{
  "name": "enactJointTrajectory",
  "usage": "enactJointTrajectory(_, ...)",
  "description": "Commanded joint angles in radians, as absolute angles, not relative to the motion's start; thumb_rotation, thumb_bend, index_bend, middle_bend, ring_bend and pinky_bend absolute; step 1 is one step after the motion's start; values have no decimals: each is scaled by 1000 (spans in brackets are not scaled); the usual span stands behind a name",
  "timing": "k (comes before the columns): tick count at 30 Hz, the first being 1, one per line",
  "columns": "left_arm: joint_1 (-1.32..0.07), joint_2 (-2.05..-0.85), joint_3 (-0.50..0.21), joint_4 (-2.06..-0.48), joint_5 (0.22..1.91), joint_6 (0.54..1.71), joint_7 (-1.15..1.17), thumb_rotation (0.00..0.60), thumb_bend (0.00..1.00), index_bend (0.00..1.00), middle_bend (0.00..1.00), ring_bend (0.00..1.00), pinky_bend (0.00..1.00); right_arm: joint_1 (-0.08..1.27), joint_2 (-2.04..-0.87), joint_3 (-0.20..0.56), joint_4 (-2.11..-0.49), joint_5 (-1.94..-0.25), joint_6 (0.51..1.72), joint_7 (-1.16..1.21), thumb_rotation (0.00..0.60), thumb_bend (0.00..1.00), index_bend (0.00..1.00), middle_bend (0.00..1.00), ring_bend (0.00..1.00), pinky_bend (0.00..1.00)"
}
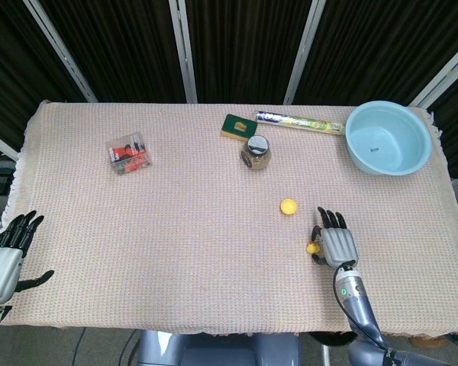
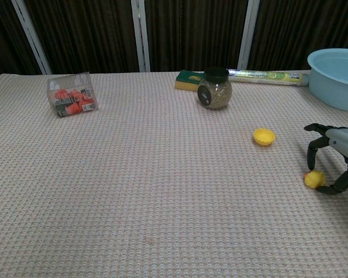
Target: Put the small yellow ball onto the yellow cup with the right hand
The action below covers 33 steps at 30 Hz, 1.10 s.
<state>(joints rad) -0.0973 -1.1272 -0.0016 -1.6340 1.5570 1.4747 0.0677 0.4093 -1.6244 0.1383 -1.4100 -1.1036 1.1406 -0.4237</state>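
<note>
The desk (image 1: 198,252), under a woven pinkish cloth, is carrying everything. The light blue basin (image 1: 388,138) is sitting at its far right corner, well away from the yellow cup (image 1: 288,206). Beyond the cup, a lidded glass jar (image 1: 256,152) is standing upright, with a green sponge (image 1: 235,126) and a foil-wrapped roll (image 1: 299,121) lying behind it. Far to the cup's left, a clear packet of red pieces (image 1: 128,152) is resting. The right hand (image 1: 335,244) is arching over the small yellow ball (image 2: 314,179), near the cup's right front, fingers (image 2: 311,152) curling narrowly around it; a firm grip cannot be told. The left hand (image 1: 6,252) is hanging off the desk's near left edge, fingers spread wide, holding nothing.
</note>
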Motion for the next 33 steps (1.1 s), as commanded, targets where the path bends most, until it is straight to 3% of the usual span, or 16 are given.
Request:
enactJointTrajectory(1, -97, -1127, -1, -1634, 1557, 1475, 68, 600, 0, 0, 0, 0, 215, 409, -1625, 136, -1406, -1110, 1144, -420, 600, 193, 538, 0, 0, 0)
enactJointTrajectory(19, -99, -1126, 0, -1635, 1559, 1473, 66, 600, 0, 0, 0, 0, 216, 421, -1621, 143, -1408, -1132, 1149, -415, 600, 201, 561, 0, 0, 0)
enactJointTrajectory(33, -99, -1127, 2, -1624, 1577, 1485, 58, 600, 0, 0, 0, 0, 215, 520, -1621, 229, -1433, -1116, 1117, -490, 600, 201, 562, 0, 0, 0)
